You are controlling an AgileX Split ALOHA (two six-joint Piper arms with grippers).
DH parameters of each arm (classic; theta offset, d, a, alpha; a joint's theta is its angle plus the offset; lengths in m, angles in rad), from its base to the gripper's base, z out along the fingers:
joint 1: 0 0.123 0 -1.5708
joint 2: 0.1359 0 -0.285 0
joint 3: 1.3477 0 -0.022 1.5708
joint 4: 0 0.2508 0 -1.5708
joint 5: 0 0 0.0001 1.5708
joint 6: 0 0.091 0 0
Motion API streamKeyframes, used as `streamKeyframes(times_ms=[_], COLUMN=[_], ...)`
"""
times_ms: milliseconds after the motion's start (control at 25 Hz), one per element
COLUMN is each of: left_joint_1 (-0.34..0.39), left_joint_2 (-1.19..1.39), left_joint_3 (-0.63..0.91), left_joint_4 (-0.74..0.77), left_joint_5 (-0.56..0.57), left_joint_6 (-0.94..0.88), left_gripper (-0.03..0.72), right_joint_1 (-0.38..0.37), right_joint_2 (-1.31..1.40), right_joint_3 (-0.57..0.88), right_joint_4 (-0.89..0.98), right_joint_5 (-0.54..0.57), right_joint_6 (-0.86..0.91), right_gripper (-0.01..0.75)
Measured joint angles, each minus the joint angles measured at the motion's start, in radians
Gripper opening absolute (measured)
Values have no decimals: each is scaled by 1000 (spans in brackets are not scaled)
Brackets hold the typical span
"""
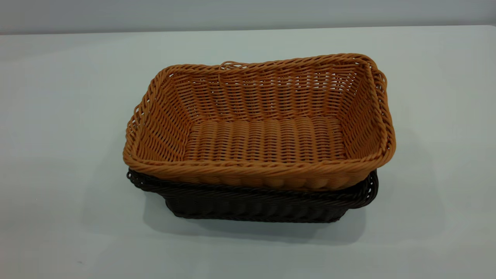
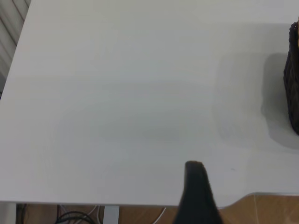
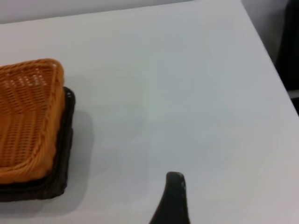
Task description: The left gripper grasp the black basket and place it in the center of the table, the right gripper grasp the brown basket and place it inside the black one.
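Observation:
The brown basket [image 1: 263,139] sits nested inside the black basket [image 1: 252,205] in the middle of the table [image 1: 58,155], a little askew, its rim above the black rim. Neither gripper shows in the exterior view. In the left wrist view a dark part of my left gripper [image 2: 198,196] hangs over bare table near its edge, well away from the black basket [image 2: 293,93]. In the right wrist view a dark part of my right gripper [image 3: 174,200] is over bare table, apart from the brown basket [image 3: 25,116] and the black basket [image 3: 63,158]. Both hold nothing.
The table's edge [image 2: 140,204] runs close under the left gripper, with wooden floor [image 2: 271,210] and cables beyond it. In the right wrist view the table's side edge [image 3: 275,79] slants past a dark object [image 3: 290,42].

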Motion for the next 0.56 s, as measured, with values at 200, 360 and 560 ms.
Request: streamKeyframes(times_ms=[200,360,560], left_joint_1=[0,0,0], left_joint_2=[0,0,0], left_joint_3=[0,0,0], left_joint_4=[0,0,0], left_joint_5=[0,0,0], left_joint_6=[0,0,0], left_gripper=[475,475,475], right_joint_1=[27,27,27], right_joint_2=[0,0,0], right_joint_3=[0,0,0], right_joint_4=[0,1,2], right_joint_5=[-1,-2,-3], right_joint_6=[0,0,1], right_gripper=[592,592,592])
